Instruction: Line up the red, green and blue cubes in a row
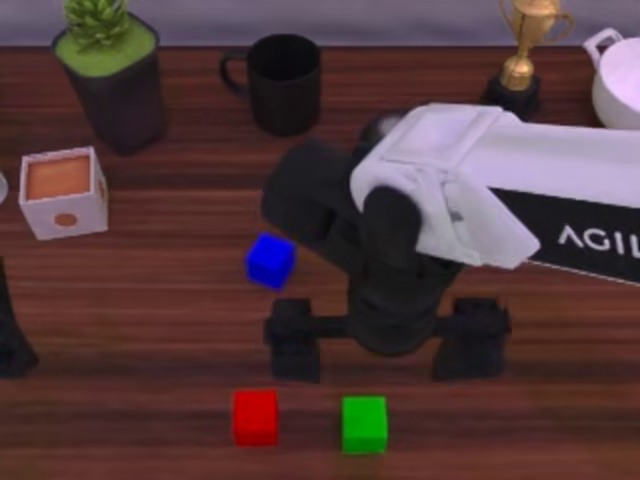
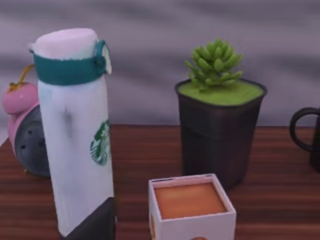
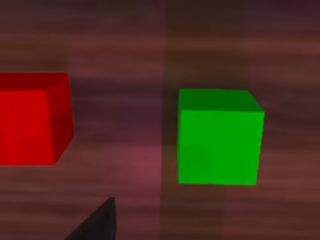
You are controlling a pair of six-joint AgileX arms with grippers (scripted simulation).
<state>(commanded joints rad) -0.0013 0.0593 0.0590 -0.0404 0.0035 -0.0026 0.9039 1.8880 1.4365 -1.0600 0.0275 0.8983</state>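
Note:
The red cube (image 1: 255, 416) and the green cube (image 1: 364, 423) sit side by side near the table's front edge, with a gap between them. Farther back and slightly left rests the blue cube (image 1: 270, 260), turned a little. My right gripper (image 1: 382, 340) hovers just behind the red and green pair, open wide with nothing between its fingers. The right wrist view shows the red cube (image 3: 30, 120), the green cube (image 3: 217, 137) and one dark fingertip (image 3: 97, 225) near them. My left arm (image 1: 10, 340) stays parked at the table's left edge.
Along the back stand a potted succulent (image 1: 110, 75), a black mug (image 1: 285, 85), a gold trophy (image 1: 525, 55) and a white pot (image 1: 620, 80). A white box with an orange-brown top (image 1: 63, 192) sits at left. The left wrist view shows a white bottle (image 2: 75, 140) and a pink clock (image 2: 25, 130).

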